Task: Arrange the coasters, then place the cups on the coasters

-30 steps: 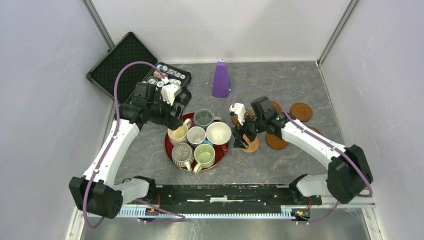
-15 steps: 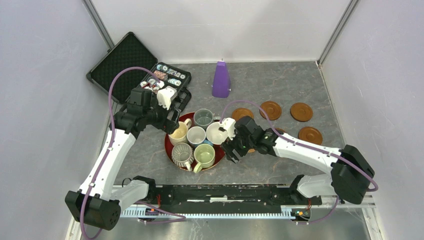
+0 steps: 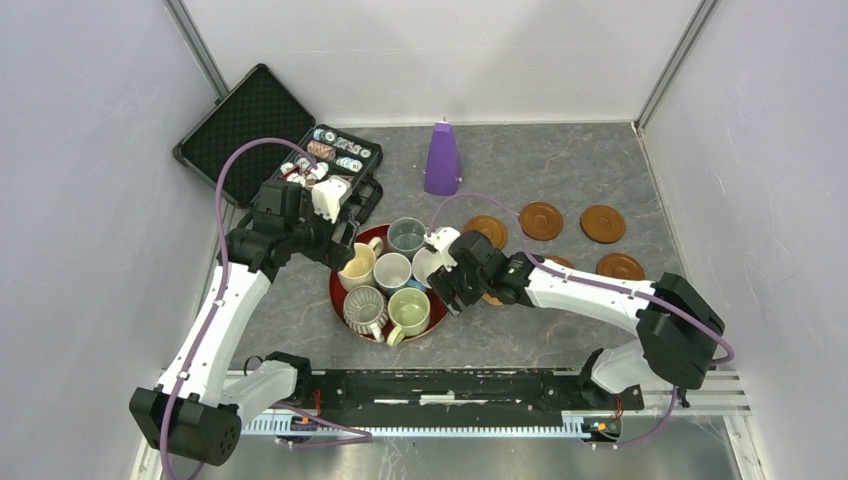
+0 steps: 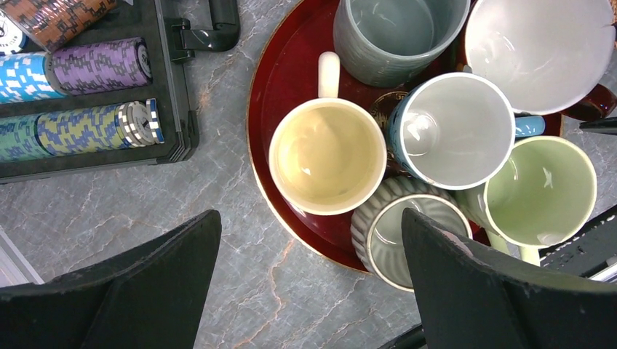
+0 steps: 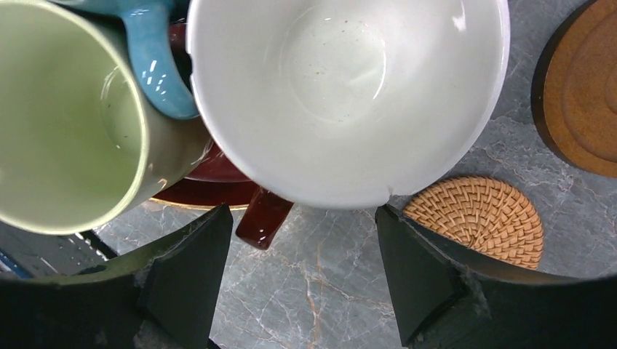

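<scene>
Several cups stand packed on the red tray: cream-yellow, grey-blue, white with blue handle, ribbed grey, pale green and wide white. My left gripper hovers open over the tray's left rim, above the yellow cup. My right gripper is open at the wide white cup's near side; its red-brown handle shows between the fingers, with no contact seen. Dark brown coasters lie right of the tray. The woven coaster lies by my right finger.
An open case of poker chips sits behind the tray on the left, close to my left arm. A purple cone stands at the back centre. Grey walls enclose the table on three sides.
My right arm has swung left from the coasters to the wide white cup at the tray's right edge, uncovering the coasters. My left arm drew back slightly to the left.
</scene>
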Tool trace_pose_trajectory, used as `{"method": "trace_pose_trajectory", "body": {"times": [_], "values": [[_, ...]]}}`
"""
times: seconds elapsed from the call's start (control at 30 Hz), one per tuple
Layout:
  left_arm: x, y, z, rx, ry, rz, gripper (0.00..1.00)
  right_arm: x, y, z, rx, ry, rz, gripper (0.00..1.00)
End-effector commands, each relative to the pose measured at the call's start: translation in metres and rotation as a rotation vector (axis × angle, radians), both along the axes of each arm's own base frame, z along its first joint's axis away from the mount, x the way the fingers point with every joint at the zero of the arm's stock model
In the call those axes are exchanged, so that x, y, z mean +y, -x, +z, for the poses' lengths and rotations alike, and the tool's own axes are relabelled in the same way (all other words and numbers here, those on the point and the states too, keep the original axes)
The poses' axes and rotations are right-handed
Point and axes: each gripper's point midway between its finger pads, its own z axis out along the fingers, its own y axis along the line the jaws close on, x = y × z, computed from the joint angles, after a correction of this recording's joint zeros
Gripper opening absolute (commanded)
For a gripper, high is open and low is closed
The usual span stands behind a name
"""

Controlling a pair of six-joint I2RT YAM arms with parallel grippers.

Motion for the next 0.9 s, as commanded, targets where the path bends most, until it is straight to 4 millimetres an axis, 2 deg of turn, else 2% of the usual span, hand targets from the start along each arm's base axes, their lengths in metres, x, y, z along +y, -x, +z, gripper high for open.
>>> {"method": "trace_pose_trajectory", "body": {"times": [0.0,0.13,0.23,0.43,0.57,0.6,0.63,0.87], "values": [[0.004,-0.004,0.008,-0.042,-0.005,0.013,1.0,0.006,-0.016,0.007,-0.039,-0.005,-0.062,0.77],[0.004,-0.004,0.009,-0.05,-0.007,0.01,1.0,-0.004,-0.02,0.004,-0.06,0.019,-0.084,0.6],[0.004,-0.003,0.01,-0.052,-0.005,0.007,1.0,-0.009,-0.021,0.004,-0.073,0.027,-0.076,0.55],[0.002,-0.004,0.008,-0.042,0.0,0.006,1.0,0.0,-0.024,0.006,-0.106,0.013,0.0,0.58],[0.002,-0.006,0.011,-0.049,0.001,0.005,1.0,-0.005,-0.026,-0.002,-0.107,0.069,0.018,0.55],[-0.004,-0.034,0.037,-0.198,0.034,0.005,1.0,-0.007,-0.026,-0.004,-0.103,0.074,0.023,0.54],[0.002,-0.007,0.012,-0.052,0.002,0.005,1.0,-0.007,-0.024,-0.006,-0.099,0.077,0.035,0.53],[0.0,-0.01,0.015,-0.054,0.004,-0.006,1.0,-0.01,-0.022,-0.009,-0.099,0.073,0.083,0.49]]}}
